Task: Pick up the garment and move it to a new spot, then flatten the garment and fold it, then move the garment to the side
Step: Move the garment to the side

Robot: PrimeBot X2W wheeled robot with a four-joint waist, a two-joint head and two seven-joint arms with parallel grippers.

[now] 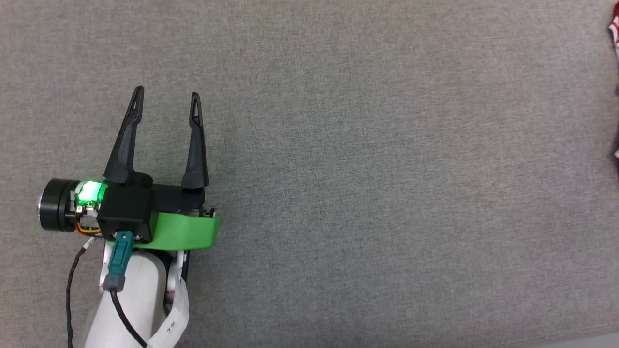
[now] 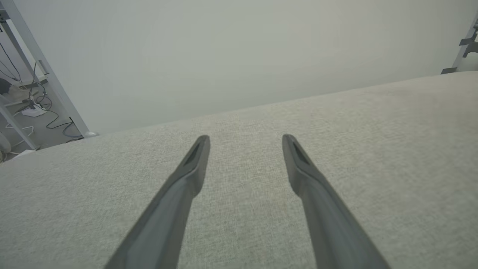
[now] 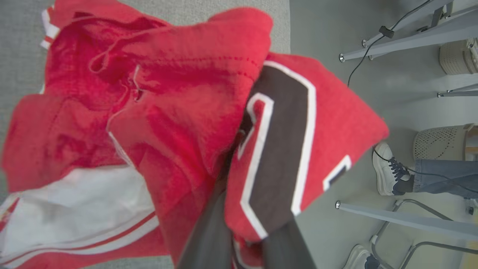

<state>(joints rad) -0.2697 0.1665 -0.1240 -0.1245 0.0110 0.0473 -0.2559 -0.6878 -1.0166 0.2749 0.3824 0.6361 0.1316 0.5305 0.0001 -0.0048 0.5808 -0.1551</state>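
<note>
The garment (image 3: 179, 112), a red jersey with a white striped sleeve and part of a black white-outlined number, hangs bunched in the right wrist view. My right gripper (image 3: 242, 175) is shut on the garment; its dark fingers (image 3: 209, 239) run up into the folds and their tips are hidden. In the head view a small red-and-white bit of the garment (image 1: 614, 29) peeks in at the far right edge. My left gripper (image 1: 167, 93) hovers open over the grey cloth surface (image 1: 362, 169) at the lower left, far from the garment, with nothing between its fingers (image 2: 245, 140).
The grey surface's edge (image 3: 289, 37) lies right beside the lifted garment; beyond it is floor with metal frame legs (image 3: 403, 220), pale perforated baskets (image 3: 437, 142) and a person's white sneaker (image 3: 388, 170). Cables (image 2: 41, 108) lie on the floor past the far left corner.
</note>
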